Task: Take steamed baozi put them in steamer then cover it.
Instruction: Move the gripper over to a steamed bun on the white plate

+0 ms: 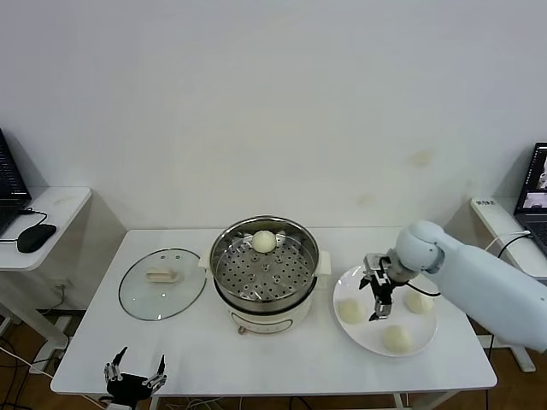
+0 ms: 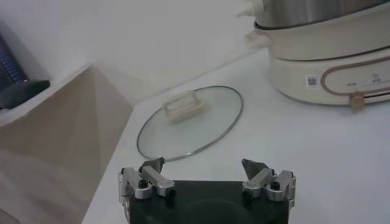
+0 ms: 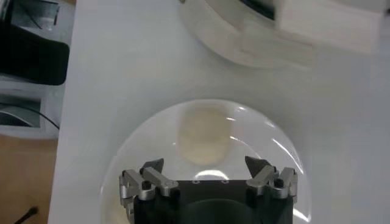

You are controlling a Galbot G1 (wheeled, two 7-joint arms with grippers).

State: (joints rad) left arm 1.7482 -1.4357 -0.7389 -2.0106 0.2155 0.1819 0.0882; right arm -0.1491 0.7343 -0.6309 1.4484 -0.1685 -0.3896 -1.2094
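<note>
a plain white wall [image 1: 273,102] fills the back of the room behind a white desk [image 1: 179,350] with rounded corners. on the robot's left, a smaller white side table [image 1: 51,209] carries a black computer mouse [image 1: 36,237] and part of a laptop [image 1: 8,188]. on the right, another laptop screen [image 1: 537,184] glows. wood-toned floor [image 1: 21,363] shows below, with trailing cables.
</note>
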